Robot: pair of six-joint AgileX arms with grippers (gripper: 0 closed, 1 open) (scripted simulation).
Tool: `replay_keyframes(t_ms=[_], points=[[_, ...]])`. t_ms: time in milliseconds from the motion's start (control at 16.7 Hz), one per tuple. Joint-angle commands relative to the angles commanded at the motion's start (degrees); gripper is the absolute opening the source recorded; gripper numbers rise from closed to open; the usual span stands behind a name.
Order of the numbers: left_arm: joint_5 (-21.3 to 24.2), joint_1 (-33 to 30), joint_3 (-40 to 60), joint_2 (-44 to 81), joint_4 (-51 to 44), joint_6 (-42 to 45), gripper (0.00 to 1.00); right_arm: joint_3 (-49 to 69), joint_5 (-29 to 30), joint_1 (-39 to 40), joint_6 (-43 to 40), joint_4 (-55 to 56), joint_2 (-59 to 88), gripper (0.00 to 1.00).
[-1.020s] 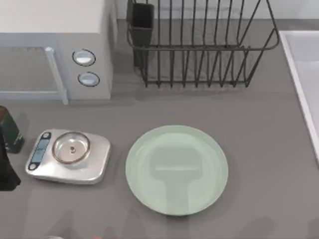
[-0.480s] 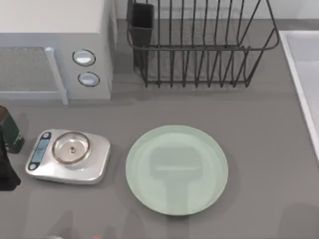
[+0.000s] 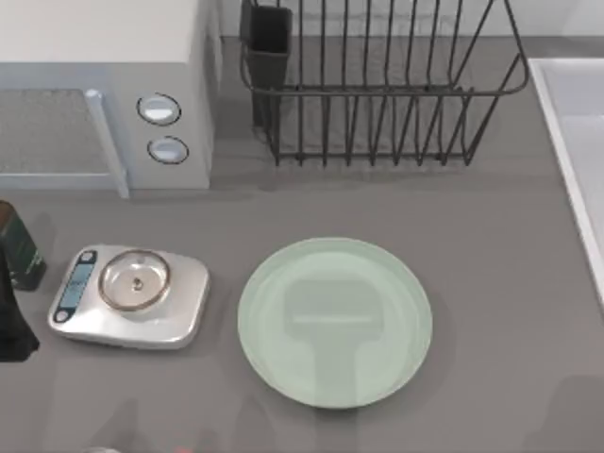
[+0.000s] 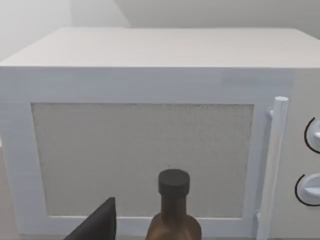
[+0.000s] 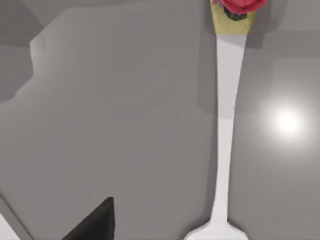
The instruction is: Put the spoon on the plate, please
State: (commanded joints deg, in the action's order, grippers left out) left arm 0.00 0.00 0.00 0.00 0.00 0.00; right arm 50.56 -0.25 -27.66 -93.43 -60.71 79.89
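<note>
The spoon (image 5: 225, 125) lies flat on the grey table in the right wrist view. Its thin white handle runs from the red knob (image 5: 239, 5) to where the bowl starts at the frame's edge. My right gripper (image 5: 95, 225) hovers above it, beside the handle and apart from it, with just a dark tip in view. The pale mint-green plate (image 3: 335, 321) sits bare in the middle of the table in the top view. My left gripper (image 4: 97, 225) is parked at the left side, facing the microwave.
A kitchen scale (image 3: 129, 295) stands left of the plate. A brown bottle (image 4: 173, 210) stands in front of the microwave (image 3: 104, 85). A wire dish rack (image 3: 377, 85) is at the back and a pale tray (image 3: 576, 142) runs along the right edge.
Nothing on the table has moved. A faint shadow at the front right of the table has drifted slightly to the right.
</note>
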Motion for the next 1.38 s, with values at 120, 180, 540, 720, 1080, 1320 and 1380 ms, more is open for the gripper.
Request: replay_keyframes(t_ms=[120, 180, 540, 720, 1080, 1320, 1380], points=[[0.0, 0.0, 0.0, 0.0, 0.0, 0.0, 1.0, -0.57, 0.0, -0.02, 0.07, 0.84, 0.49, 1.0], [0.0, 0.0, 0.0, 0.0, 0.0, 0.0, 1.0, -1.36, -0.01, -0.03, 0.14, 2.15, 1.15, 1.0], [0.0, 0.0, 0.0, 0.0, 0.0, 0.0, 1.0, -10.19, -0.02, 0.05, 0.41, 19.61, 8.98, 1.0], [0.0, 0.0, 0.0, 0.0, 0.0, 0.0, 1.0, -13.69, -0.02, 0.08, 0.46, 25.84, 12.13, 1.0], [0.0, 0.0, 0.0, 0.0, 0.0, 0.0, 1.0, -14.39, -0.02, 0.09, 0.47, 26.98, 12.75, 0.92], [0.0, 0.0, 0.0, 0.0, 0.0, 0.0, 1.0, -14.39, -0.02, 0.09, 0.47, 26.98, 12.75, 0.62], [0.0, 0.0, 0.0, 0.0, 0.0, 0.0, 1.0, -14.39, -0.02, 0.09, 0.47, 26.98, 12.75, 0.55]])
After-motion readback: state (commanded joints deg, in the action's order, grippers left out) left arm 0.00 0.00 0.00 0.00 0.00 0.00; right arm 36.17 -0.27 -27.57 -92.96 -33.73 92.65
